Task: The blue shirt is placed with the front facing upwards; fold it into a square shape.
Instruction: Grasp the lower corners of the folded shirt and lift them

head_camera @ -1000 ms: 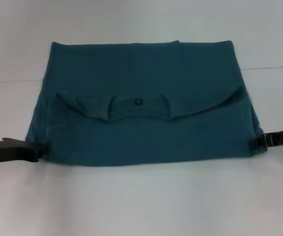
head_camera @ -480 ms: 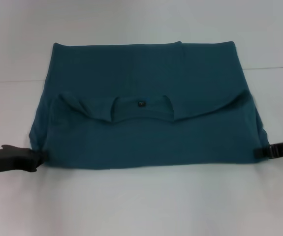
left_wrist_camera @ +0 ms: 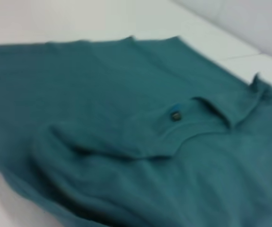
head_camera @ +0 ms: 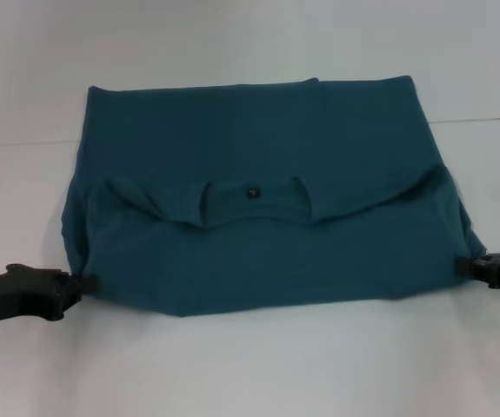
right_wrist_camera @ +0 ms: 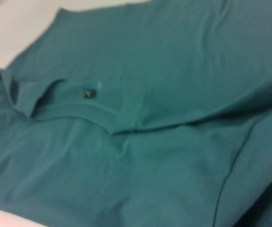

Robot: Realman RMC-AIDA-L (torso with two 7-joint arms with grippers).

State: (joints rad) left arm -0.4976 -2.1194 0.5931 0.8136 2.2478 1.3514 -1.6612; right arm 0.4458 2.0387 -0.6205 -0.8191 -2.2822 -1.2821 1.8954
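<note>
So compared with a second ago, both grippers have slid toward the near edge of the white bench [head_camera: 250, 373], dragging the folded near part of the blue shirt [head_camera: 258, 182] with them, so the near hem sits closer to 6 o'clock now. The collar with its small black label [head_camera: 251, 192] faces up mid-shirt. The left gripper [head_camera: 77, 285] is at the shirt's 8 o'clock corner, touching the fabric; the right gripper [head_camera: 467, 266] is at the 4 o'clock corner, also on the cloth. Both are pinching the cloth.
</note>
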